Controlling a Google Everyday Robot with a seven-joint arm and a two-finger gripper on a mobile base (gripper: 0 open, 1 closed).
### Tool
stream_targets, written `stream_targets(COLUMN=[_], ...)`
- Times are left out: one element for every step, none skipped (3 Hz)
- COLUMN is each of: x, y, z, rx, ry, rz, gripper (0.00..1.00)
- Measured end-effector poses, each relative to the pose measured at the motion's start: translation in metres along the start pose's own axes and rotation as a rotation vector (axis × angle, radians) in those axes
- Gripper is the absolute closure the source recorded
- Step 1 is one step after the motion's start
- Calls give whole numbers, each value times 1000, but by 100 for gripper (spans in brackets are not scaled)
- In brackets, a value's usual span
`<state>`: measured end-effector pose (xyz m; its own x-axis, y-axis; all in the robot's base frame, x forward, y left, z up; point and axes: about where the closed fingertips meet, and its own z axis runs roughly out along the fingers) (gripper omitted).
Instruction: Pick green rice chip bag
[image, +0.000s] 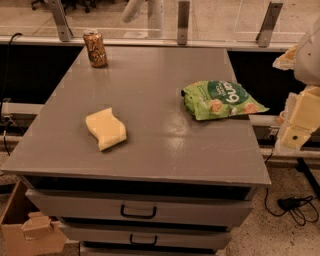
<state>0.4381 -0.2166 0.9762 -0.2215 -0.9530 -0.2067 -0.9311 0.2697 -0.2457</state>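
— Toward the right edge of the grey cabinet top (150, 150) lies the green rice chip bag (220, 100), flat and face up, with one corner reaching the edge.
— And the gripper (299, 122)?
— Off the cabinet's right side, near the bag but not touching it. It is open.
— How should it go in?
— I'd come over the bag's middle from above and pinch a crinkled ridge of foil, since a flat bag gives little to clamp. The yellow sponge (106, 128) and the can (95, 48) sit well apart, so they shouldn't interfere.
— Any writing?
— White letters on the dark green patch, something like "ang". The rest I can't read. The can's label is unreadable.
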Motion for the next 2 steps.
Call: stream_targets(x=[0, 2], y=[0, -9], z=[0, 10], rx=[0, -5], ry=[0, -26], rz=[0, 6], gripper=[0, 0])
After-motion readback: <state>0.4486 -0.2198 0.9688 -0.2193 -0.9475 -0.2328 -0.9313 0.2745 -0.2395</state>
